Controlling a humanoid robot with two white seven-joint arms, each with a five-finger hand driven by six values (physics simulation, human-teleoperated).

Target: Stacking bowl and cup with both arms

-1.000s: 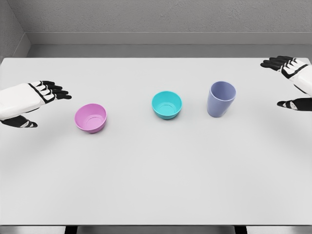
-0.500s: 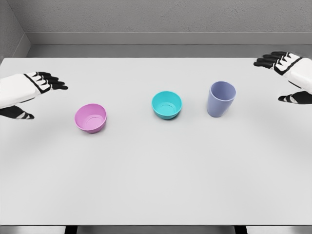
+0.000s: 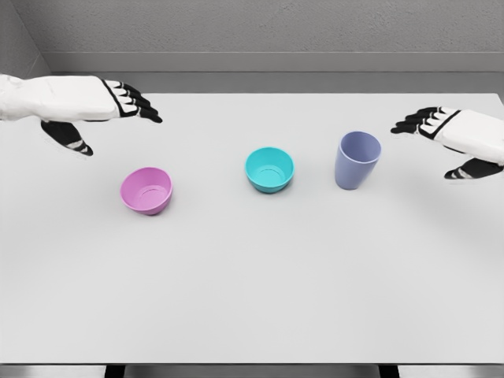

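Both hands are hovering open over the table, holding nothing, nothing stacked yet. Left hand is sitting above and behind the pink bowl, fingers spread, thumb hanging down, well clear of the rim. Right hand is sitting to the right of the lavender cup, fingers extended toward it, thumb low, a clear gap between them. Teal bowl is standing in the middle between pink bowl and cup, all three upright and apart from each other. I'm reading this as the approach phase: each hand is lining up on its nearest item. For the left, I'd be dropping down over the pink bowl's near-left rim and pinching the wall with thumb inside or outside, not pushing it sideways, since a light bowl will likely skid. For the right, I'd be wrapping the cup at mid-height from its right side, keeping it vertical; it's tapered, so a low grip may slip. Keep both paths off the teal bowl, probably the stack base.
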